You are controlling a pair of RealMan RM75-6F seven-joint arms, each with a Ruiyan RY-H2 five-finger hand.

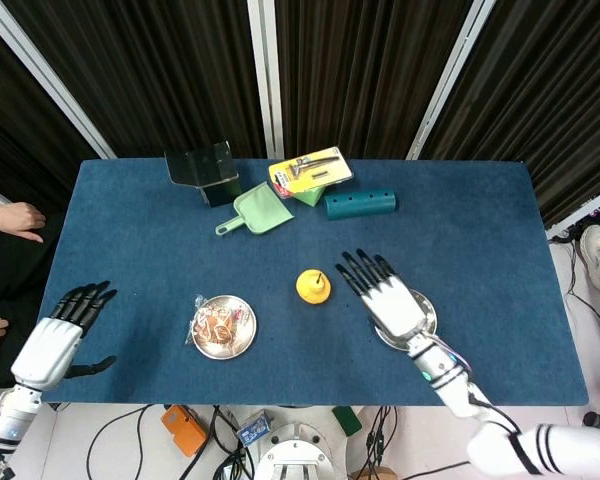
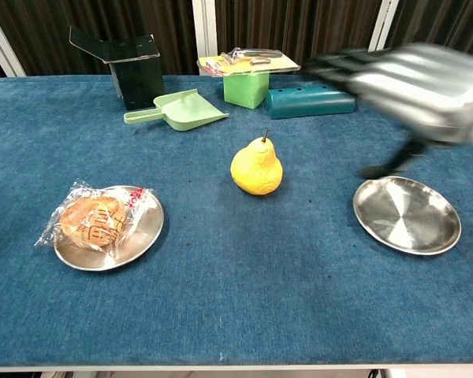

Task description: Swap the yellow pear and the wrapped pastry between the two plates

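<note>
Landmark: yellow pear [image 2: 257, 167], upright on the blue tablecloth [image 2: 221, 291], stem up, touched by neither hand. Left of the pear: round metal plate [image 2: 142, 236] holding the wrapped pastry in clear plastic [image 2: 93, 220]. Right of the pear: an empty round steel plate [image 2: 407, 214]. Right hand [image 1: 385, 298] hovers above that plate, fingers spread, holding nothing; blurred in chest view. Left hand [image 1: 62, 333] is far left of the pear at the table edge, fingers apart, empty. Behind the pear: pale green dustpan [image 2: 178, 109], teal perforated cylinder [image 2: 310, 102], black open box [image 2: 126, 64].
</note>
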